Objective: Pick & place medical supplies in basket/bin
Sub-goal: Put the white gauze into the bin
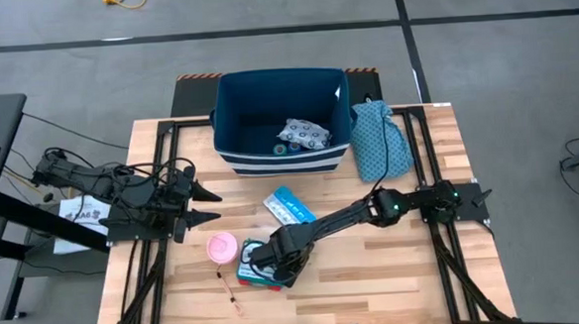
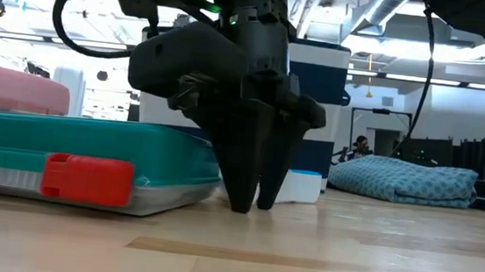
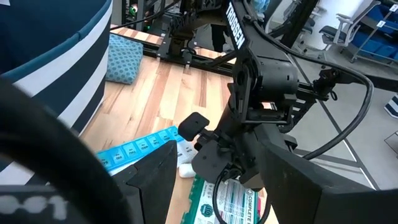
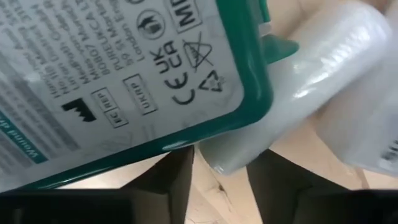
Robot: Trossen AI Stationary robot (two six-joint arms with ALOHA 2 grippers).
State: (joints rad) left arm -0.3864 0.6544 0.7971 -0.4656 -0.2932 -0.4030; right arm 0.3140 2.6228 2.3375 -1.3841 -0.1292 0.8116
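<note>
The teal flat box (image 1: 258,270) lies flat on the table near its near edge, with a red latch (image 2: 85,178) in the low view. My right gripper (image 1: 278,263) points down at the box's right end, its fingertips (image 2: 241,202) on the wood. It is open by a narrow gap, with the end of a white roll between the fingers. The pink roll (image 1: 223,248), pink cord strap and light-blue pill organizer lie nearby. The white pouch (image 1: 303,133) and green tape roll (image 1: 279,150) lie inside the navy bin (image 1: 230,116). My left gripper (image 1: 207,206) waits open at the table's left. My right gripper comes from above, pointing down, with both fingertips on the table beside the teal box's right end. The end of the white roll sits in the narrow gap between the fingers. Whether a finger presses that roll, I cannot tell. The box lies flat on the table.
The teal dotted cloth (image 1: 380,137) lies right of the bin at the far edge. Black frame rails (image 1: 162,188) run along both table sides. Bare wood (image 1: 395,276) stretches right of the box.
</note>
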